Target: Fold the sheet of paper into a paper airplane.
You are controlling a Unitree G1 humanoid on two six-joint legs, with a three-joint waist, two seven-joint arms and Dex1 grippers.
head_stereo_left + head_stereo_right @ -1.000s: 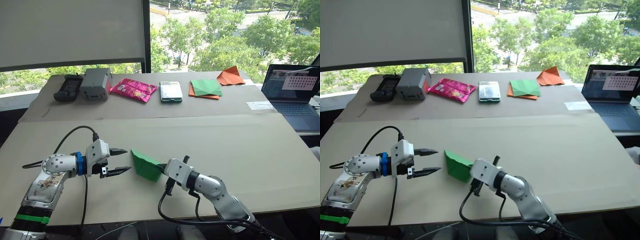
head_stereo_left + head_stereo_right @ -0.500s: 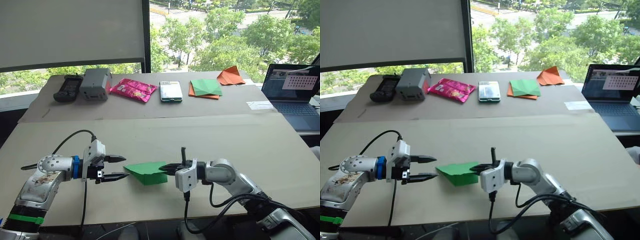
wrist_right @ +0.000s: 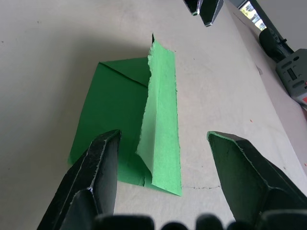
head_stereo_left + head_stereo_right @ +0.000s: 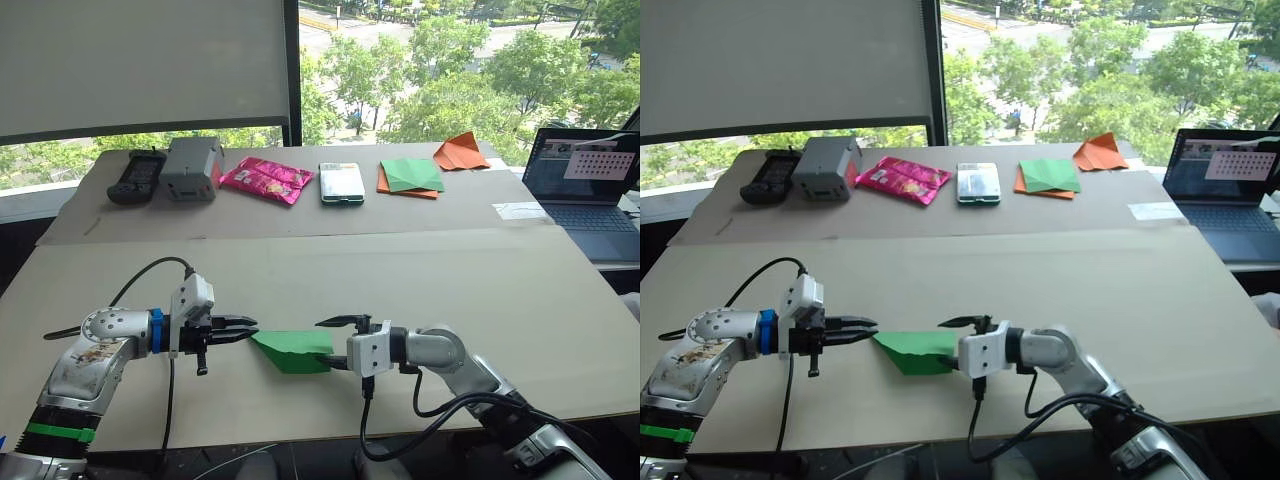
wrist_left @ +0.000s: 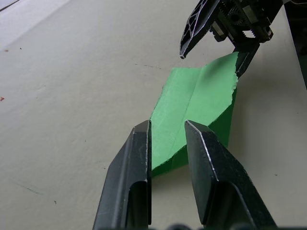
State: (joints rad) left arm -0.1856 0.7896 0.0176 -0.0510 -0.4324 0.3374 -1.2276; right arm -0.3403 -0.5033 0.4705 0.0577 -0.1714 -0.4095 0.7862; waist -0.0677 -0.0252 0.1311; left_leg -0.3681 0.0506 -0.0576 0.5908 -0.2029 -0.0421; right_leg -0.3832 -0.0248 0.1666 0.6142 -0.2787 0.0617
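The sheet of paper (image 4: 293, 350), bright green and already partly folded, lies on the near part of the cardboard-covered table (image 4: 480, 290), between the two grippers. One creased flap stands up along its length, with a ragged torn-looking edge, as the right wrist view shows. The left gripper (image 4: 243, 331) points along the table toward the paper's left tip, its fingers drawn close with a narrow gap left between them; in the left wrist view that tip sits right at the gap, but whether the fingers pinch it I cannot tell. The right gripper (image 4: 331, 341) faces it from the other side, fingers spread wide, one above the paper and one low by its right edge, gripping nothing. At the far side of the table sit a black handheld device (image 4: 137, 176), a grey box (image 4: 191, 167), a pink packet (image 4: 267, 180), a green-and-orange paper stack (image 4: 410, 177), an orange folded paper (image 4: 461, 152) and an open laptop (image 4: 587, 180).
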